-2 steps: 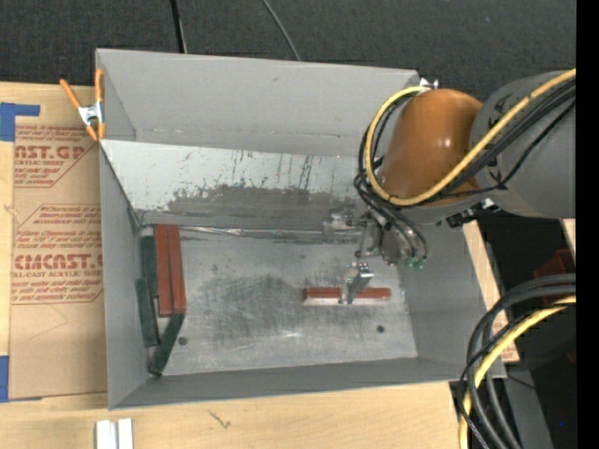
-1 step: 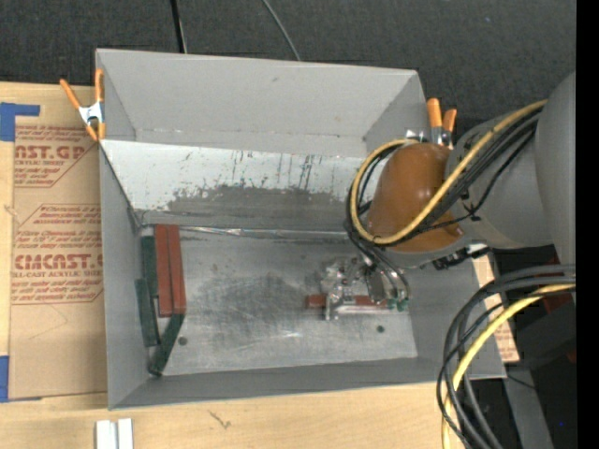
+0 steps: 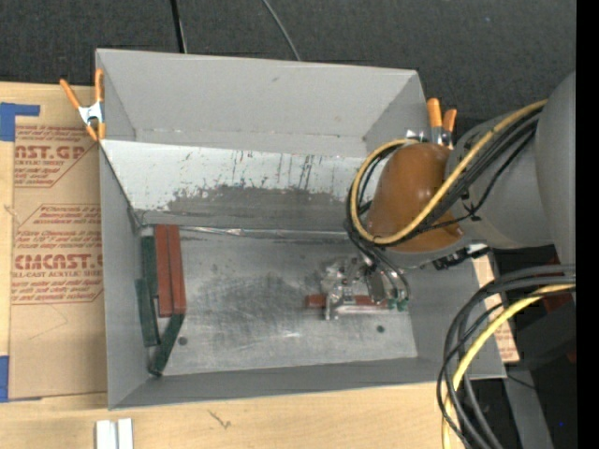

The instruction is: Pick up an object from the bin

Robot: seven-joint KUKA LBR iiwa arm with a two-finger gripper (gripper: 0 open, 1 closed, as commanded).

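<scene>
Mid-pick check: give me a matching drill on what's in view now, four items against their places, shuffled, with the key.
Things
1. green strip
2. red-brown block
3. end effector
4. orange cover

Places
A. at the right part of the bin floor
B. along the left wall, lower end bent inward
C. on the wrist, ringed by cables
D. on the floor, just right of the strip

Pairs: 1-B, 2-D, 3-A, 4-C
</scene>
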